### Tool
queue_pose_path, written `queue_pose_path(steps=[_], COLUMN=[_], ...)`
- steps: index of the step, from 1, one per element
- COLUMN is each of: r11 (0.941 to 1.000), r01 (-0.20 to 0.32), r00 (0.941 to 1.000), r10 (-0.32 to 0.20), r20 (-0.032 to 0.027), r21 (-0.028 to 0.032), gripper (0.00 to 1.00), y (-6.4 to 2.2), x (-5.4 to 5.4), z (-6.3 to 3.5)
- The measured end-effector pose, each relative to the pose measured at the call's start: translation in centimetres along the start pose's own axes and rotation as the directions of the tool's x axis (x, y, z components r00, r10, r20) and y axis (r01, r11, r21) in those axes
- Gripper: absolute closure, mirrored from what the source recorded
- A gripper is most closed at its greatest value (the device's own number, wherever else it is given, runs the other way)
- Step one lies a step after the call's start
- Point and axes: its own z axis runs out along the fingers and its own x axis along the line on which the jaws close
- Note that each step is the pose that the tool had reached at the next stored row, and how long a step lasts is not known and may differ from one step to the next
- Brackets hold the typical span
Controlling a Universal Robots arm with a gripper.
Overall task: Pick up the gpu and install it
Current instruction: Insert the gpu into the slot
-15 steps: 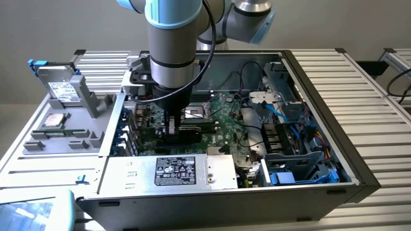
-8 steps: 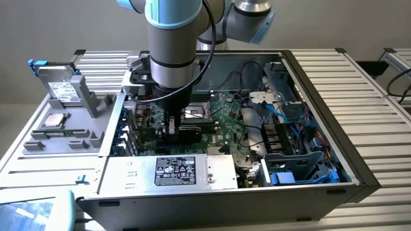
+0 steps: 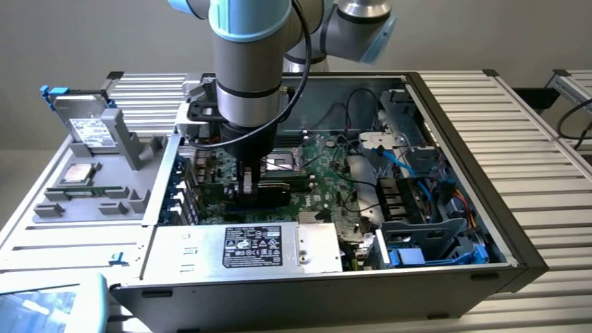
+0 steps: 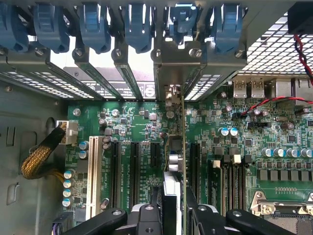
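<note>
The gpu (image 4: 178, 147) shows edge-on in the wrist view, standing upright over the green motherboard (image 4: 142, 122), in line with a black expansion slot. Its silver end bracket (image 4: 168, 68) sits against the case's rear slot openings. My gripper (image 4: 172, 196) is shut on the card, one black finger on each face. In the exterior view my gripper (image 3: 249, 186) reaches straight down into the open computer case (image 3: 481, 263), and the card's black side (image 3: 270, 195) shows low beside it, close to the board.
Blue slot latches (image 4: 93, 24) line the rear wall. More black slots (image 4: 134, 166) and a white slot (image 4: 93, 171) lie beside the card. A braided cable (image 4: 39, 159) curls nearby. A power supply (image 3: 268, 248), blue cables (image 3: 434, 187) and a grey drive (image 3: 90, 132) show.
</note>
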Motion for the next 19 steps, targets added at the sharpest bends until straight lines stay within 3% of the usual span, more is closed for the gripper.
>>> queue_pose_path(steps=[10, 12, 14, 15, 19], r11=[1.0000, 1.0000, 1.0000, 1.0000, 1.0000], r01=[0.000, 0.000, 0.000, 0.000, 0.000], r00=[1.0000, 1.0000, 1.0000, 1.0000, 1.0000], r10=[0.000, 0.000, 0.000, 0.000, 0.000], r20=[0.0007, 0.0007, 0.0002, 0.0000, -0.0003], r21=[0.0003, 0.0005, 0.0003, 0.0002, 0.0006], gripper=[0.72, 0.64, 0.64, 0.57, 0.57], y=[0.00, 0.00, 0.00, 0.00, 0.00], x=[-0.01, -0.01, -0.01, 0.00, 0.00], z=[0.01, 0.03, 0.01, 0.00, -0.05])
